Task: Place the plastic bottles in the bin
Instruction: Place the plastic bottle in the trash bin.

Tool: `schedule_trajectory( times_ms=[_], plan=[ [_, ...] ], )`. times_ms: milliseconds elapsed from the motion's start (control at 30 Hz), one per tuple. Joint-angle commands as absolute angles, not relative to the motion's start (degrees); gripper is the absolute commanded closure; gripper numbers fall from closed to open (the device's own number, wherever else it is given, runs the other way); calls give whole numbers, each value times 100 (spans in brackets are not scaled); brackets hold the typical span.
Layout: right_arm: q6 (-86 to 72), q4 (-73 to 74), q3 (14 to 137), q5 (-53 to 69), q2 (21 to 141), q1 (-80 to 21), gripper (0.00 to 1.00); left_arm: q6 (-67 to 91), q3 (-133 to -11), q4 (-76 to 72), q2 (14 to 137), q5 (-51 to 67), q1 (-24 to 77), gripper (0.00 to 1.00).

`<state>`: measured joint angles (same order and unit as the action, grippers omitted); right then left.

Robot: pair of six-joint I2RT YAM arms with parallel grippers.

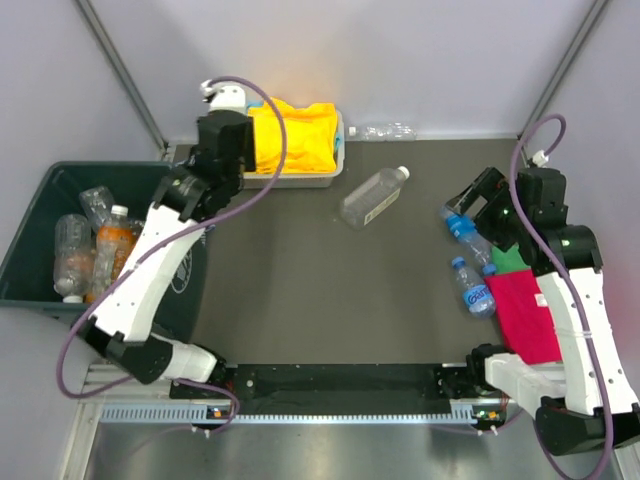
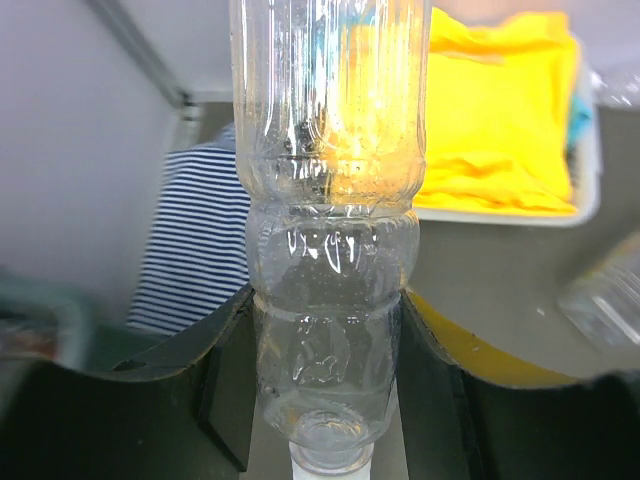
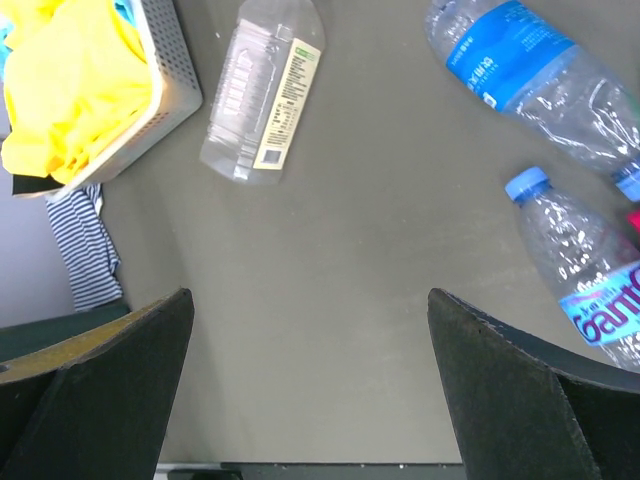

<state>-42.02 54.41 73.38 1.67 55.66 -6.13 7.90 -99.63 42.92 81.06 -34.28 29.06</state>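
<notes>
My left gripper [image 1: 224,148] hangs between the dark green bin [image 1: 35,195] and the white tray. In the left wrist view it [image 2: 328,325] is shut on a clear plastic bottle [image 2: 330,200], white cap toward the palm; the top view hides this bottle under the arm. Several bottles [image 1: 95,245] lie in the bin. My right gripper [image 1: 470,200] [image 3: 308,295] is open and empty above the table. Near it lie two blue-labelled bottles [image 1: 468,228] [image 1: 473,287]. A clear bottle [image 1: 373,197] lies mid-table and another [image 1: 388,131] at the back wall.
A white tray [image 1: 300,181] of yellow cloth stands at the back, right of the left gripper. A striped cloth [image 2: 195,240] lies beside it. A red cloth [image 1: 525,312] and a green one [image 1: 510,258] lie under the right arm.
</notes>
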Motion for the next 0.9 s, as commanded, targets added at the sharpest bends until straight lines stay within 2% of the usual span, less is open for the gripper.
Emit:
schedule_trajectory(
  times_ms=[0, 100, 333, 467, 500, 533, 667, 867],
  plan=[
    [-4219, 4949, 7321, 299, 5686, -554, 1, 352, -10222, 4464, 7480, -4391, 2664, 76],
    [-4245, 4825, 7304, 325, 5791, -562, 1, 124, -10222, 4535, 7278, -5217, 2383, 76],
    [-4280, 4562, 7216, 562, 5967, -554, 1, -193, -10196, 4263, 6777, -6229, 1688, 75],
    [-4280, 4491, 7198, 685, 6099, -562, 1, -641, -9512, 3737, 6487, -6679, 1565, 73],
    [-4263, 4456, 7198, 764, 6126, -554, 1, -624, -9397, 3735, 6452, -6654, 1564, 69],
    [-4237, 4378, 7190, 799, 6135, -562, 1, -563, -9300, 3796, 6434, -6645, 1538, 52],
    [-4219, 4368, 7277, 791, 6205, -554, 1, -11, -9325, 4402, 6530, -6470, 1521, 1],
    [-4192, 4509, 7444, 703, 6275, -554, 1, -105, -9887, 4640, 6512, -5197, 1521, 1]
  ],
)
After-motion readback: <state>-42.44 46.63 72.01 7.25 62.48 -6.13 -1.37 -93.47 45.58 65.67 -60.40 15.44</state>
